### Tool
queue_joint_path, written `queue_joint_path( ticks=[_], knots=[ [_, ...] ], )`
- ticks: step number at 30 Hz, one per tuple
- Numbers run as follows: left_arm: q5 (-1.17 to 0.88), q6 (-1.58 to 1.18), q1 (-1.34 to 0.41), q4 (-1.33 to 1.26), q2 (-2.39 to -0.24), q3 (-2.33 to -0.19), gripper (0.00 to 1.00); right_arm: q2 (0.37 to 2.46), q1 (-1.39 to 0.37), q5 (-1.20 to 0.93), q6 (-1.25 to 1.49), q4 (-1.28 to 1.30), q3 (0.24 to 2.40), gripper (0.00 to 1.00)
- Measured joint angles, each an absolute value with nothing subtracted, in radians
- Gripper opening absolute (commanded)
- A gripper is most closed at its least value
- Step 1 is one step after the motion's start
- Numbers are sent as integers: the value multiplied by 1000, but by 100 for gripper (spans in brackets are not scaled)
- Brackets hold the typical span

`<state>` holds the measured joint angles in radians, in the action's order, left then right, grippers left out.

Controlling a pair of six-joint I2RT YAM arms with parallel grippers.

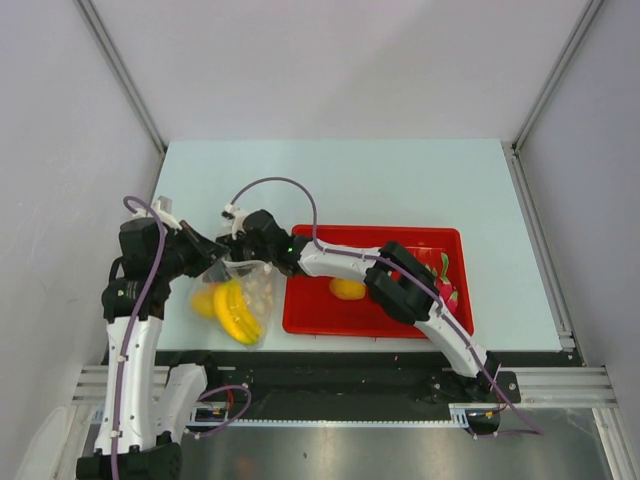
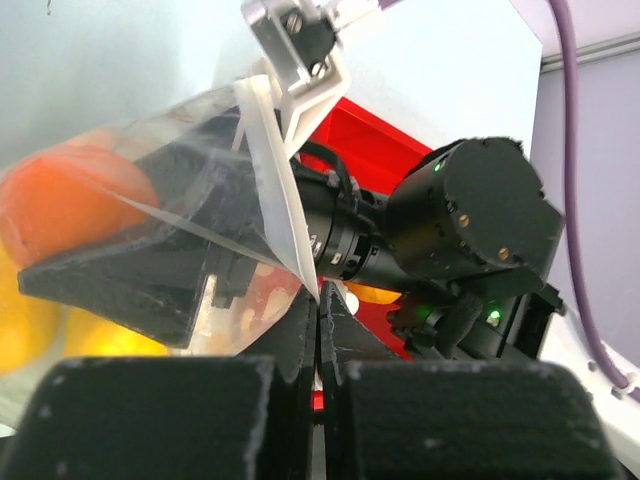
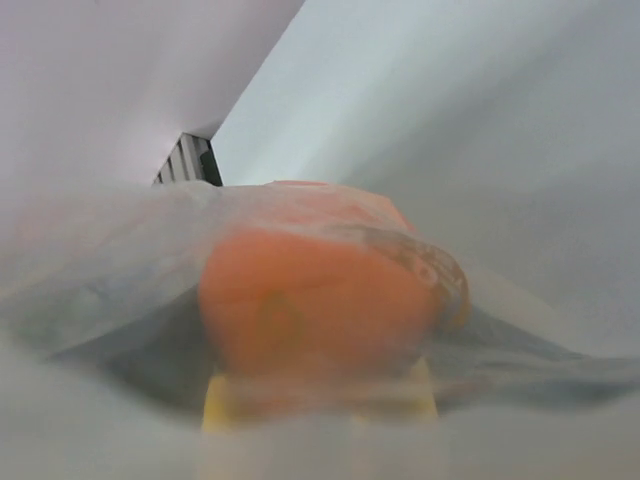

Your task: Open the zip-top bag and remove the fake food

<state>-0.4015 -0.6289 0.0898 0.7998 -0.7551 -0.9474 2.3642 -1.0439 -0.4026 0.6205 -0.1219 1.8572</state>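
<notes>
Zip-top bag [image 1: 252,284] edge between left jaws

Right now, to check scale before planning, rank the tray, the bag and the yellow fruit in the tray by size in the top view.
Largest to smallest:
1. tray
2. bag
3. yellow fruit
The gaps are clear; none look alike.

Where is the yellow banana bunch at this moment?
In the top view, the banana bunch is inside the zip-top bag, on the left side of the table, just left of the red tray and close to the near edge.
</notes>
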Motion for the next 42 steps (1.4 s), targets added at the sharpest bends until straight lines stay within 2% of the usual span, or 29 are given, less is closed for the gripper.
queue_joint_path(
  ticks=[3, 10, 29, 33, 38, 42],
  knots=[
    [-394, -628, 90, 809, -735, -947, 0, 2365, -1040, -406, 620, -86, 1890, 39],
    [-342, -627, 90, 833, -680, -942, 0, 2318, -1026, -379, 562, 82, 1917, 36],
    [-256, -620, 89, 888, -558, -904, 0, 1973, -1000, -378, 462, 447, 1895, 35],
    [-246, -620, 89, 896, -548, -903, 0, 1829, -969, -329, 435, 492, 1818, 36],
    [-241, -617, 89, 903, -543, -903, 0, 1602, -835, -275, 421, 505, 1601, 39],
    [-239, -609, 89, 905, -542, -903, 0, 1563, -781, -212, 381, 548, 1466, 45]
  ],
)
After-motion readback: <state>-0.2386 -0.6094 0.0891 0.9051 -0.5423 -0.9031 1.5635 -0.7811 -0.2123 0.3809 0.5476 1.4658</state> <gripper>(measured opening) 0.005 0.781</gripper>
